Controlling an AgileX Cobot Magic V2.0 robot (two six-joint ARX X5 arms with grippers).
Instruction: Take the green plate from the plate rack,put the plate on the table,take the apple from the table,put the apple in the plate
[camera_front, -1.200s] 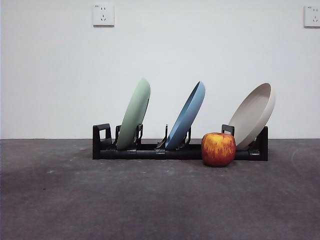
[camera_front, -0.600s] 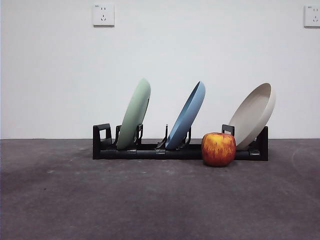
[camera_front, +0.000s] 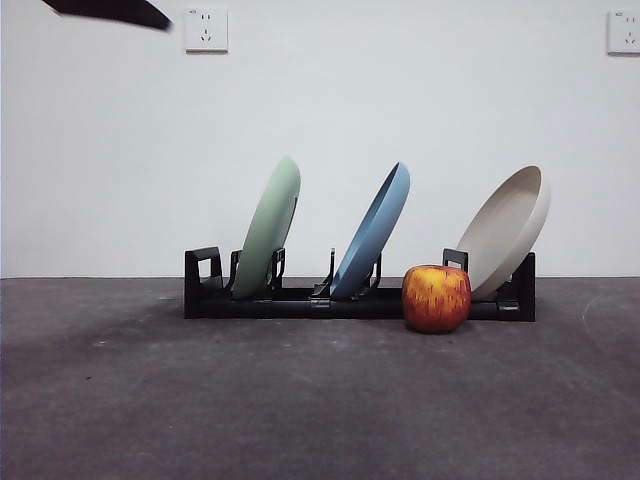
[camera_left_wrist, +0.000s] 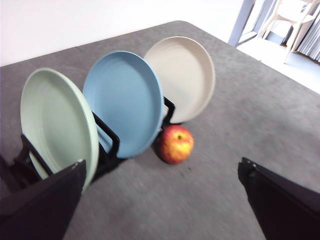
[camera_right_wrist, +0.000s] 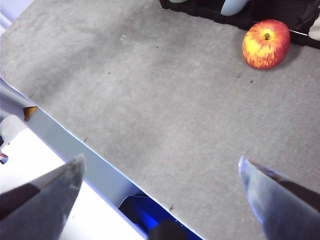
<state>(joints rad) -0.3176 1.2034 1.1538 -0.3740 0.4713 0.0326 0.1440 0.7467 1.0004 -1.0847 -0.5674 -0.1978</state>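
- The table (camera_front: 300, 400) is a dark grey, mottled surface running from the near edge back to a white wall (camera_front: 400, 100).
- The apple (camera_front: 436, 298), red with yellow-orange streaks, stands on the table just in front of the plate rack (camera_front: 205, 290), towards the rack's beige-plate end; it looks to be touching or nearly touching the rack, though the front view cannot settle that.
- The plate rack is a long, low black frame, and three plates lean in its slots, all tilted the same way.
- The green plate (camera_front: 268, 228) sits in the slot at one end, next to an end post, still in the rack.
- The blue plate (camera_front: 372, 232) stands in the middle slot, and the beige plate (camera_front: 508, 230) at the far end, its hollow face showing, directly behind the apple.
- The left gripper (camera_left_wrist: 160, 200) hangs above the table near the green plate, jaws spread wide and holding nothing; one jaw overlaps the green plate's rim in the left wrist view.
- The right gripper (camera_right_wrist: 160, 195) hovers over the table's near edge, well apart from the apple, its jaws also parted and empty.
- A black arm tip (camera_front: 110, 11) shows at a top corner of the front view.
- Two wall sockets (camera_front: 206, 29) sit high on the wall.
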